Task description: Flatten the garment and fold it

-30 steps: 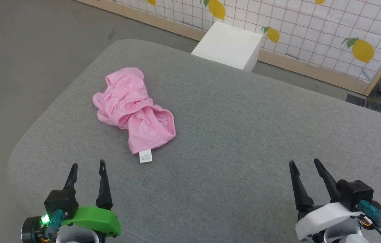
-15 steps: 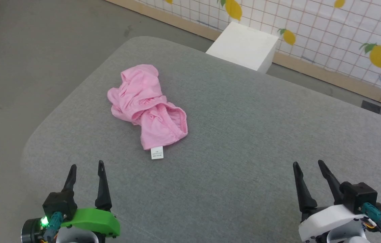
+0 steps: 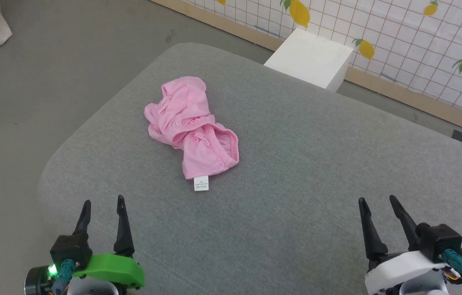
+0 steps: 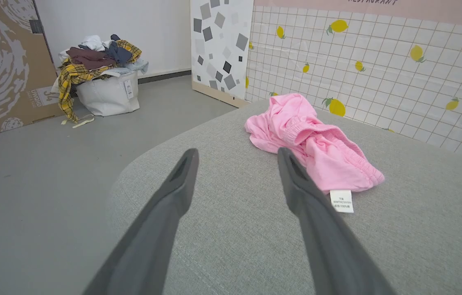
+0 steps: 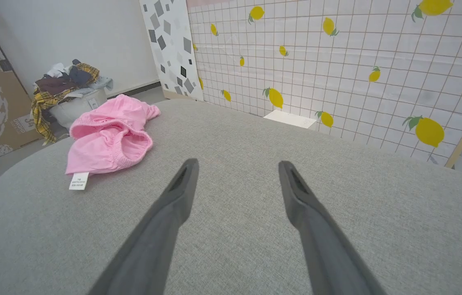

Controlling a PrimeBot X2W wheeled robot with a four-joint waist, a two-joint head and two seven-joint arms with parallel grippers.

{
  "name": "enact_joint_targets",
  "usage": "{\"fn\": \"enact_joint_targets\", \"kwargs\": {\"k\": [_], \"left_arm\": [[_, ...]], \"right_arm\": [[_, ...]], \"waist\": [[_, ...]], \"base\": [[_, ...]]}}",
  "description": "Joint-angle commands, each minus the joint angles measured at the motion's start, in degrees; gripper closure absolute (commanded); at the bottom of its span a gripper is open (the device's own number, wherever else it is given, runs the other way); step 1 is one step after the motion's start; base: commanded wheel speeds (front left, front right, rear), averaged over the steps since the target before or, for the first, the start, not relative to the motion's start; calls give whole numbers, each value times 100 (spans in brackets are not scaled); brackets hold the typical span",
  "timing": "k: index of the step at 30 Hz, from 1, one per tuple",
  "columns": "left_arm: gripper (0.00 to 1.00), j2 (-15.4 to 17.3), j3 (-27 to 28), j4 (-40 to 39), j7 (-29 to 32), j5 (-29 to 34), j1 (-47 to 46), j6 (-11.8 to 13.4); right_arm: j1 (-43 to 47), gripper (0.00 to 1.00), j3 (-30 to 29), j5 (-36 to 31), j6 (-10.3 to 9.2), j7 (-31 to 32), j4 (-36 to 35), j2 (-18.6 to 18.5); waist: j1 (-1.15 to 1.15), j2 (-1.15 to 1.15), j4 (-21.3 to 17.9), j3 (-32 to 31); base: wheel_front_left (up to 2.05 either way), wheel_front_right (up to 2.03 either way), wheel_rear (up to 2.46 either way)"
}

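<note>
The garment (image 3: 192, 127) is a crumpled pink bundle lying on the grey padded table (image 3: 296, 172), left of its middle, with a small white label (image 3: 201, 183) at its near end. It shows too in the left wrist view (image 4: 313, 143) and in the right wrist view (image 5: 108, 137). My left gripper (image 3: 103, 203) hovers open near the table's front left edge, well short of the garment. My right gripper (image 3: 377, 200) stands open at the front right, far from it. Nothing sits between either pair of fingers.
A white box (image 3: 309, 57) stands on the floor beyond the table's far edge, before a lemon-patterned screen (image 3: 399, 37). A white basket heaped with clothes (image 4: 100, 78) stands on the floor to the left, beside a cardboard panel (image 4: 1, 65).
The whole head view has shifted, so the camera has turned left: garment and box sit further right in the picture. The garment itself and both open grippers look unmoved.
</note>
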Motion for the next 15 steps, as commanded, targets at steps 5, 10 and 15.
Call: {"fn": "enact_joint_targets", "kwargs": {"k": [5,10,15], "left_arm": [[0,37,-21,13,-44,-76,68,22],[0,74,-30,108,191,-423,-356,-282],[0,366,48,520,808,-889,-1497,-663]], "right_arm": [[100,0,-6,3,-8,18,-70,-3],[-7,0,45,-43,-8,102,-183,-3],[-239,0,58,-198,-8,292,-368,-3]], "waist": [[0,43,-16,21],[0,43,-151,209],[0,43,-508,678]], "base": [[0,0,0],[0,0,0],[0,0,0]]}}
